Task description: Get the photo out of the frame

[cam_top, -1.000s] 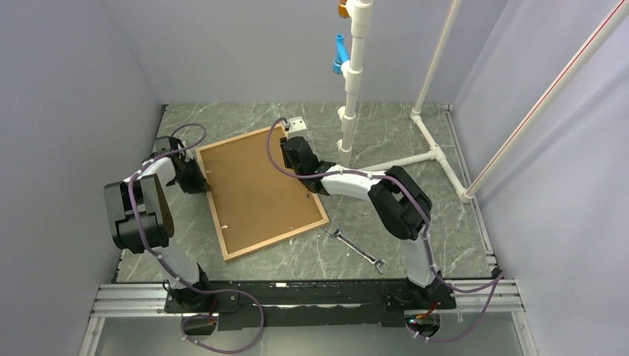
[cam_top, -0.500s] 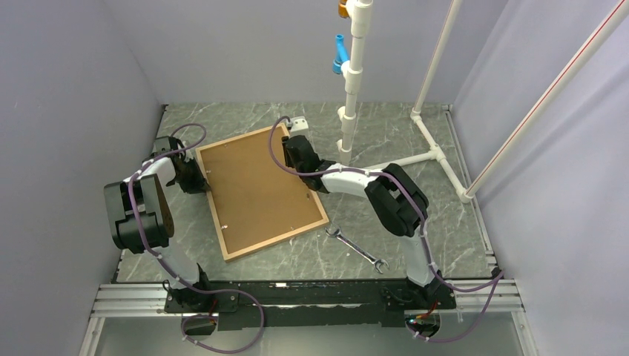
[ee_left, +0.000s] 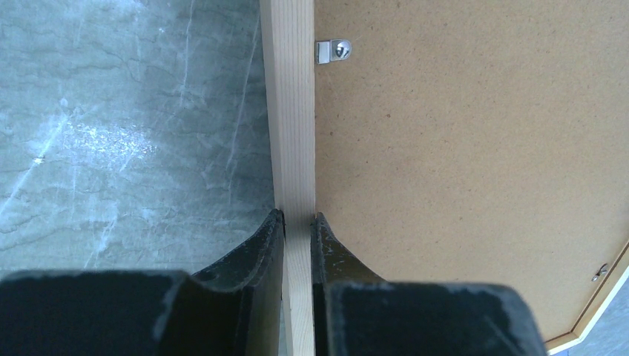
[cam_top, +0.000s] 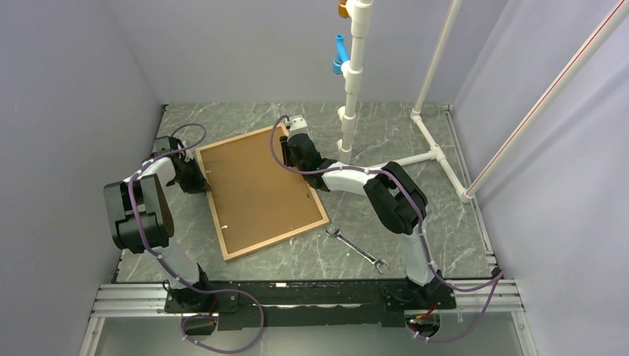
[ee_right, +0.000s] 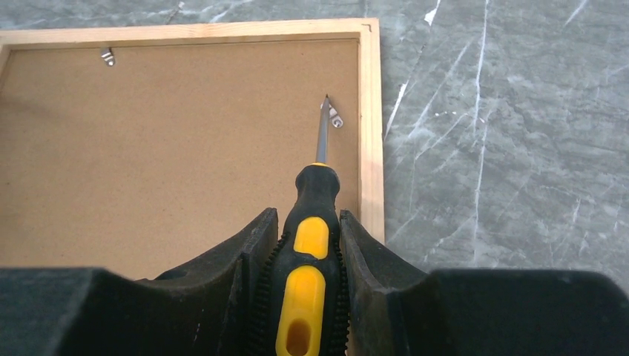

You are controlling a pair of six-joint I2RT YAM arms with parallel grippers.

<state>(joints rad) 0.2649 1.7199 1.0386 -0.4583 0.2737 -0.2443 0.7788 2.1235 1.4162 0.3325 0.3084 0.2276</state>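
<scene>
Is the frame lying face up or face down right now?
Face down: the frame shows its brown backing board and metal clips upward.

Pale wood frame (ee_left: pixel 291 111), brown backing board (cam_top: pixel 256 189)

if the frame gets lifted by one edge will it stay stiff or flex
Probably stiff: a backing board sits clipped inside the frame, though its wood strips are thin. Likely light. Pushed, it may slide on the smooth table.
</scene>
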